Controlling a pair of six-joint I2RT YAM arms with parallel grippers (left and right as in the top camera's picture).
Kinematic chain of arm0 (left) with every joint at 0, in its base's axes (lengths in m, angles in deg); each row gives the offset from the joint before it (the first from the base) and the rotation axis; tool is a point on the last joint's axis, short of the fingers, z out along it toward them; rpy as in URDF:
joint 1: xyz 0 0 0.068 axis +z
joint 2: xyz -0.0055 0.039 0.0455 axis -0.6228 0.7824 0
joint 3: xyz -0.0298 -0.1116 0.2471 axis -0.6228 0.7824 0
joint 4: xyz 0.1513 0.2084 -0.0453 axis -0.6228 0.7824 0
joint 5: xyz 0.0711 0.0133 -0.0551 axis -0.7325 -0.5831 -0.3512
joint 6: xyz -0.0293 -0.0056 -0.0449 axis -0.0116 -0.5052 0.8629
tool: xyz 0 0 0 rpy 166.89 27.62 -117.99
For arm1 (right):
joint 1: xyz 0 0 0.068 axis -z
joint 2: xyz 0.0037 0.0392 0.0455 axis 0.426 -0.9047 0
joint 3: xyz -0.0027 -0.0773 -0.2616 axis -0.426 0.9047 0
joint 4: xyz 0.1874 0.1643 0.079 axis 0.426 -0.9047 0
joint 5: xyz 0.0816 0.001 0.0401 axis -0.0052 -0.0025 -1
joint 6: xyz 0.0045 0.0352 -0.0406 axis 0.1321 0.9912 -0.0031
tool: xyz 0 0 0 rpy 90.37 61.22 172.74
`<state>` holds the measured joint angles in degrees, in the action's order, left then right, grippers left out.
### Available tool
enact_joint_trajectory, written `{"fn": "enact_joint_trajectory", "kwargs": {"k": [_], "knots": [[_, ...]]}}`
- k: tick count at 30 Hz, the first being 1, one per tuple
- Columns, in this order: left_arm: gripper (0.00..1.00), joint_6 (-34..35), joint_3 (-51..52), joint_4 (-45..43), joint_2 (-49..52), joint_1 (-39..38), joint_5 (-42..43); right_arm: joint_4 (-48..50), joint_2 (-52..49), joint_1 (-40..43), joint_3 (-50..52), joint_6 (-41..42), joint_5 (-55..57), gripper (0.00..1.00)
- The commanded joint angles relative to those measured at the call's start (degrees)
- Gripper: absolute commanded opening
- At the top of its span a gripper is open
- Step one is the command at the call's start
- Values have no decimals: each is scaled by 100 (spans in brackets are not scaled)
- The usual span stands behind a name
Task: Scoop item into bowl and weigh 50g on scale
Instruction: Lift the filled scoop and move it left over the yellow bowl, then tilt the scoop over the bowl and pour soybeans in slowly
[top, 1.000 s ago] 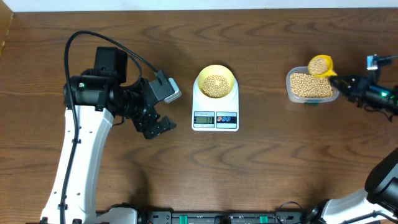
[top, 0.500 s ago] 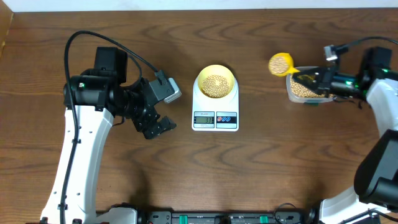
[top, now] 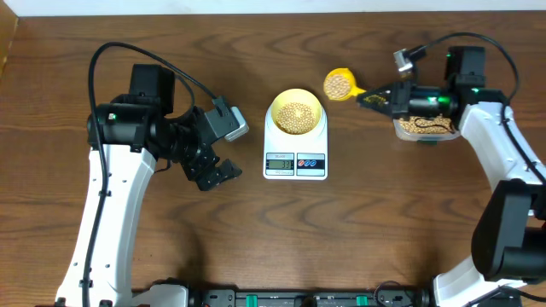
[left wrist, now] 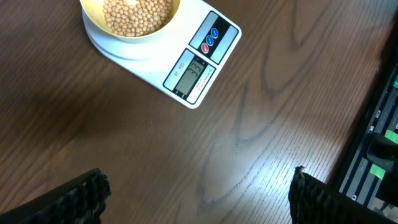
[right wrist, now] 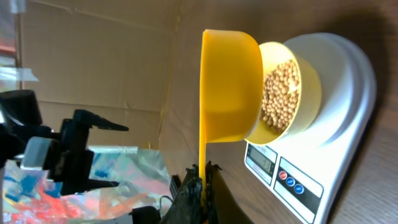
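The white scale [top: 295, 152] stands mid-table with the pale-yellow bowl [top: 296, 102] on its platform. The bowl holds a layer of beige beans [top: 295, 116]. My right gripper [top: 376, 98] is shut on the handle of a bright yellow scoop [top: 340, 84] full of beans, held in the air just right of the bowl. In the right wrist view the scoop [right wrist: 229, 87] is in front of the bowl [right wrist: 301, 93] and scale [right wrist: 336, 124]. My left gripper [top: 215, 175] is open and empty, left of the scale. The left wrist view shows the scale [left wrist: 186, 62] and bowl [left wrist: 134, 28].
A clear plastic tub [top: 424, 124] of beans sits at the right, under the right arm. The left arm's body stands at the table's left. Equipment racks line the front edge.
My right gripper has carried the filled scoop leftward from the tub to just beside the bowl. The left arm has not moved.
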<state>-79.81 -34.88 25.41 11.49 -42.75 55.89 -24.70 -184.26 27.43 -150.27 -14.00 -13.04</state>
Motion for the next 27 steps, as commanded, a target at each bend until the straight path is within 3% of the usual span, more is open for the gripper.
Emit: {"fn": "enact_joint_trajectory", "kwargs": {"k": [1, 27], "knots": [[95, -101, -50, 37, 33, -9, 76, 20, -26, -258, 4, 136, 177, 1], [95, -98, -50, 37, 33, -9, 74, 535, -26, -1665, 4, -188, 2487, 1]]}}
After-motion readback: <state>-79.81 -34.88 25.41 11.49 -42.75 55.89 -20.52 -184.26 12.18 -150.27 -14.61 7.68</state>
